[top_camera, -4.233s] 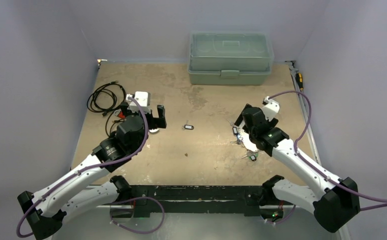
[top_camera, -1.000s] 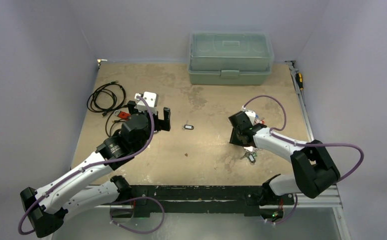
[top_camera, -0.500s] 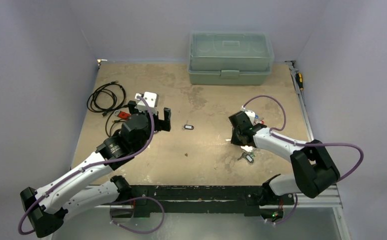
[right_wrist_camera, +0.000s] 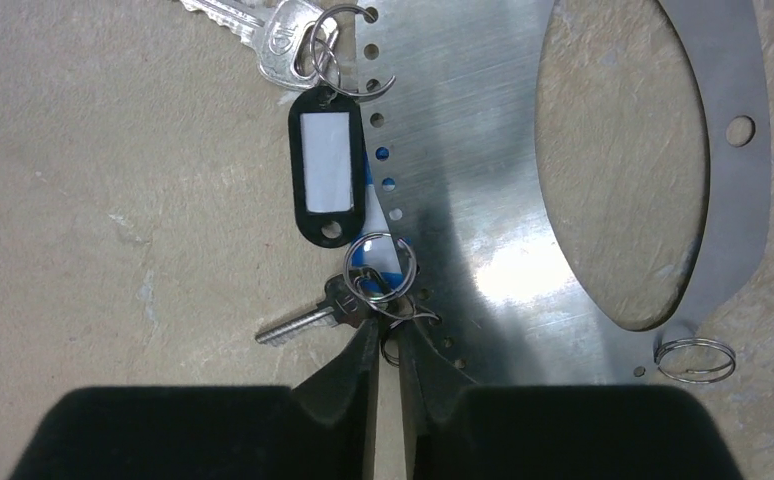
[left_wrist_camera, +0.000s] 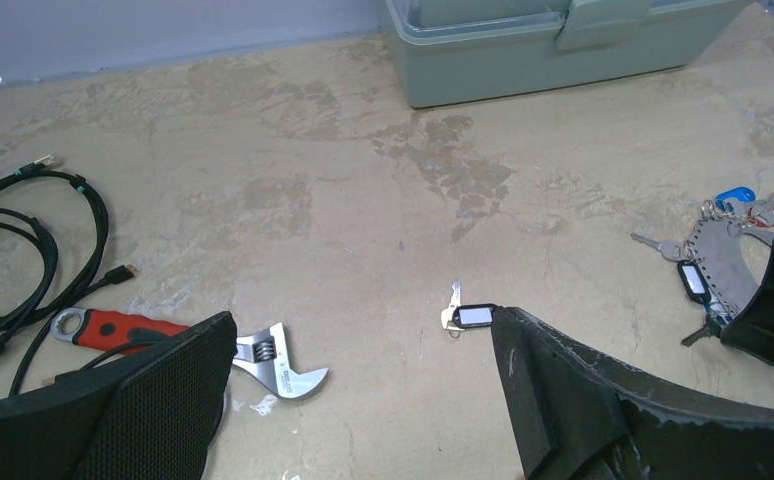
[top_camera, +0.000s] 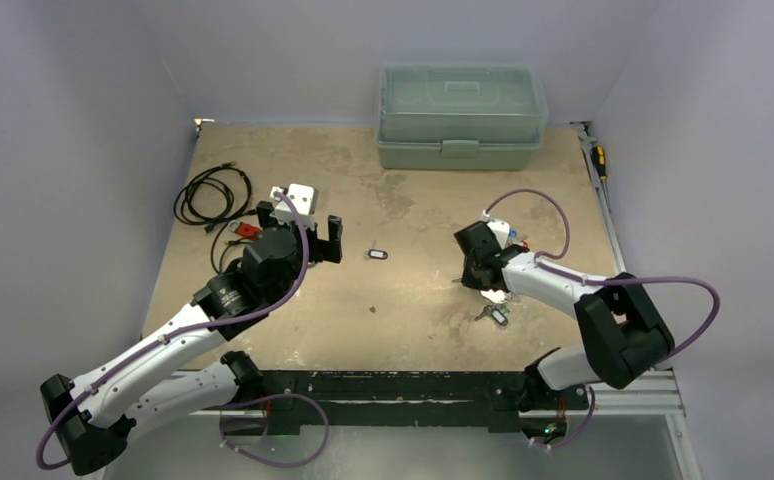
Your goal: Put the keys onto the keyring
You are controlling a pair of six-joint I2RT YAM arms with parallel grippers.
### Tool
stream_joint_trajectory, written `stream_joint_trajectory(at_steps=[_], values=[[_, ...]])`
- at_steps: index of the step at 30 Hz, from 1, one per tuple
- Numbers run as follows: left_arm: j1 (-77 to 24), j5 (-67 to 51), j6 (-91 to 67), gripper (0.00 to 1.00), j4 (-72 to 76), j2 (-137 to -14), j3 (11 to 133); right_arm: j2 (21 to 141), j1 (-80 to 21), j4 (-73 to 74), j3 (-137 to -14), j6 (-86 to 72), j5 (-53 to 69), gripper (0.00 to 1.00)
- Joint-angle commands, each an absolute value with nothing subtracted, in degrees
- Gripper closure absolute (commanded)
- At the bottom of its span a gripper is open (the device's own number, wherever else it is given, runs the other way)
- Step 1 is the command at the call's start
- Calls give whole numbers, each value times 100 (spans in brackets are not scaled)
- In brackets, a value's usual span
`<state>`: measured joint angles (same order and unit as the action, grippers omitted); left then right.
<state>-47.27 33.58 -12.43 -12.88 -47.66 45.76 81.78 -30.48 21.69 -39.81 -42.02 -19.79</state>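
Right wrist view: the right hand (right_wrist_camera: 388, 345) pinches almost closed, seemingly on the split ring (right_wrist_camera: 383, 290) of a key (right_wrist_camera: 303, 320) at the left edge of the keyring (right_wrist_camera: 483, 200) on the counter (right_wrist_camera: 113, 150). Thin wire could slip from the pads when pulled.

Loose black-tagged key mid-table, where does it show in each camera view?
Top external: loose key at table centre.
Left wrist: loose key at lower centre.
Right wrist: not in it.
Shared landmark: green toolbox, beyond the key in top and left wrist views.
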Motion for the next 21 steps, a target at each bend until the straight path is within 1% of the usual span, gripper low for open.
stream_joint_trajectory(at_steps=[1, 3, 4, 8, 14, 21], values=[[-4700, 3318, -1187, 2, -1054, -4737, 4573, 8372, -3045, 2428, -3966, -4272, -2146, 90], [-4695, 3324, -1187, 2, -1052, -4737, 4569, 8345, -3048, 2461, -3970, -4263, -2140, 99], [-4701, 3330, -1187, 2, -1054, -4742, 4564, 8322, -3048, 2472, -3973, -4263, -2132, 100], [-4695, 3327, -1183, 2, -1057, -4746, 4569, 8181, -3045, 2505, -3982, -4247, -2039, 100], [-4699, 3255, -1177, 2, -1060, -4723, 4576, 7668, -3056, 2424, -3988, -4219, -1646, 100], [-4697, 2803, -1091, 2, -944, -4577, 4531, 6958, -3054, 2139, -3964, -4201, -1125, 100]])
